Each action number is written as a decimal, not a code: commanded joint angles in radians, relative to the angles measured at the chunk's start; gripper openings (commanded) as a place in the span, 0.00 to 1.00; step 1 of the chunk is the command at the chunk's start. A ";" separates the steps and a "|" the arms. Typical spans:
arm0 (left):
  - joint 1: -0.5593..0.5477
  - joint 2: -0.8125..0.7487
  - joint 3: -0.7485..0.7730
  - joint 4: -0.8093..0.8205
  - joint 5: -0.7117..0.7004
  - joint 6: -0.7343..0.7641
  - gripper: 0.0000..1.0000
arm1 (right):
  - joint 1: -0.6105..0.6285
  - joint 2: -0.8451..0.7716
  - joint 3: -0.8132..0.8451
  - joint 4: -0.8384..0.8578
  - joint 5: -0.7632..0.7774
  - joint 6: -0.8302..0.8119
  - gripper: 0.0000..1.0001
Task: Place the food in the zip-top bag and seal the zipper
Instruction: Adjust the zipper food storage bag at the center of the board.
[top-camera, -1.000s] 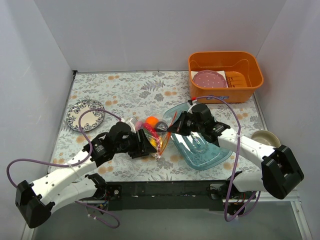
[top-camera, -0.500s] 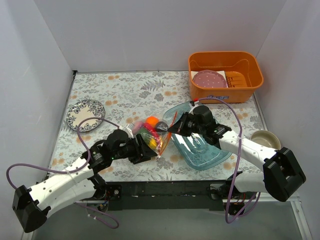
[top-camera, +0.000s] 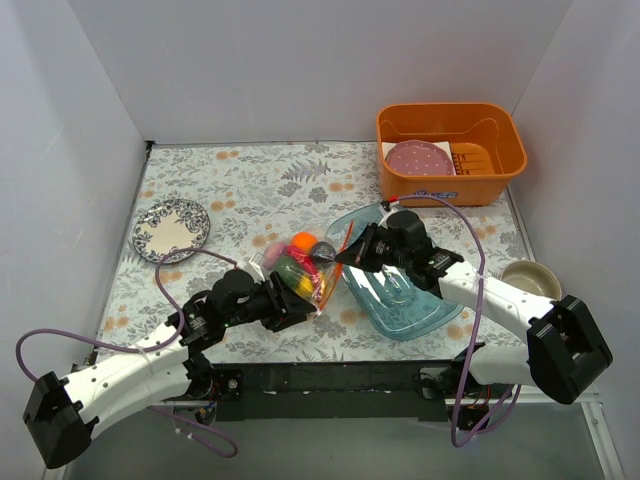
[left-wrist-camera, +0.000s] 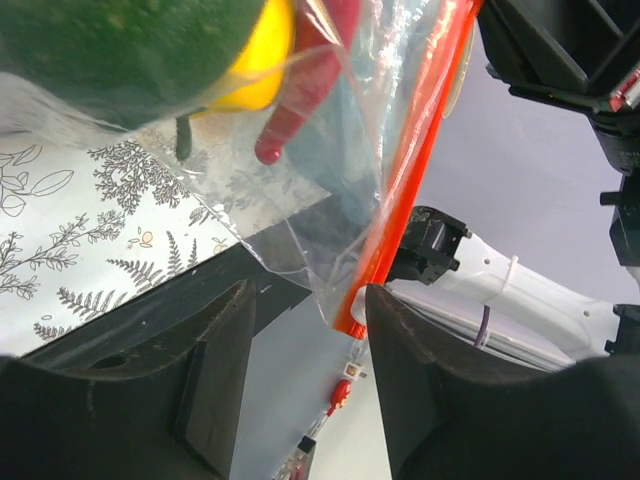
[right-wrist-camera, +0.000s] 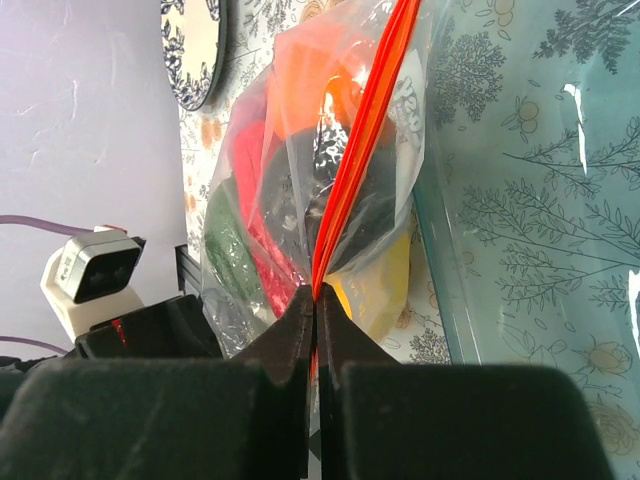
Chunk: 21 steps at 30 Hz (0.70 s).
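Top view: bag (top-camera: 292, 272) with food (top-camera: 303, 241) lying on table (top-camera: 250, 185), just beside tray (top-camera: 410, 305). Film looking soft, slippery; zipper (top-camera: 323, 285) being firmest hold. Left arm (top-camera: 150, 350) sitting nearer front edge than second ago.
Left wrist: left gripper (left-wrist-camera: 308, 330) standing half open, zipper end hanging between, unpinched.
Right wrist: right gripper (right-wrist-camera: 315, 300) pinching zipper tight.

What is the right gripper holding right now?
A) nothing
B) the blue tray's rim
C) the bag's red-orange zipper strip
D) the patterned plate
C: the right wrist view shows the right gripper pinched shut on the zipper of the zip-top bag.
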 joint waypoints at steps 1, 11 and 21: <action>-0.007 0.003 -0.041 0.097 -0.031 -0.091 0.45 | -0.002 -0.040 -0.010 0.065 0.004 0.016 0.01; -0.011 0.045 -0.063 0.218 -0.060 -0.136 0.34 | -0.002 -0.046 -0.031 0.062 -0.008 0.019 0.01; -0.021 0.057 -0.074 0.270 -0.069 -0.157 0.08 | -0.002 -0.051 -0.042 0.062 -0.015 0.016 0.01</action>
